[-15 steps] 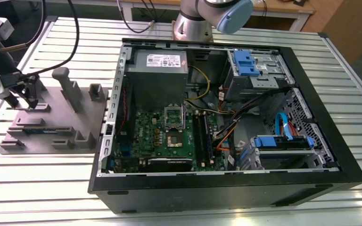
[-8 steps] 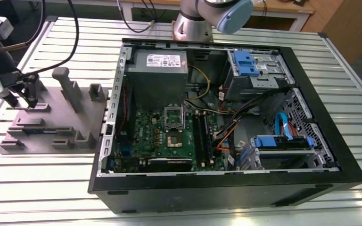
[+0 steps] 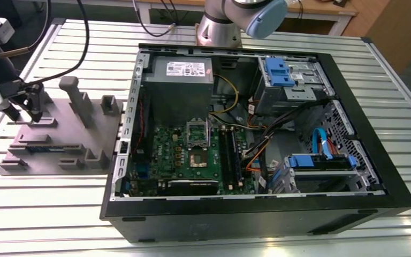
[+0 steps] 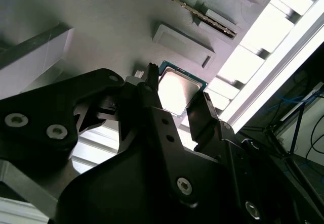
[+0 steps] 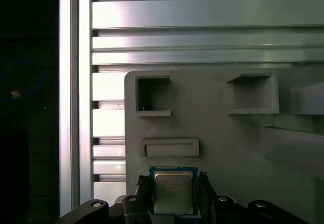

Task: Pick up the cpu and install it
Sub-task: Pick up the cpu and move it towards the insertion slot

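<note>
The cpu (image 5: 173,192), a small square chip with a shiny metal top and a green rim, is held in my gripper over the edge of the grey tray (image 5: 228,148). My gripper (image 5: 173,183) has one black finger against each side of the chip and looks shut on it. The second wrist view shows the cpu (image 4: 177,90) flanked by the same fingers (image 4: 152,90) just above the tray (image 4: 101,21). In the exterior view my gripper (image 3: 25,116) reaches down onto the tray (image 3: 48,155) at the far left. The motherboard's socket (image 3: 197,157) sits open inside the computer case (image 3: 256,214).
Upright posts and slots (image 3: 77,101) rise from the tray beside my gripper. The case holds a grey power supply (image 3: 180,72), blue drive bays (image 3: 284,72) and loose cables (image 3: 263,139). Everything rests on a slatted aluminium table (image 3: 41,203). The arm's base (image 3: 220,27) stands behind the case.
</note>
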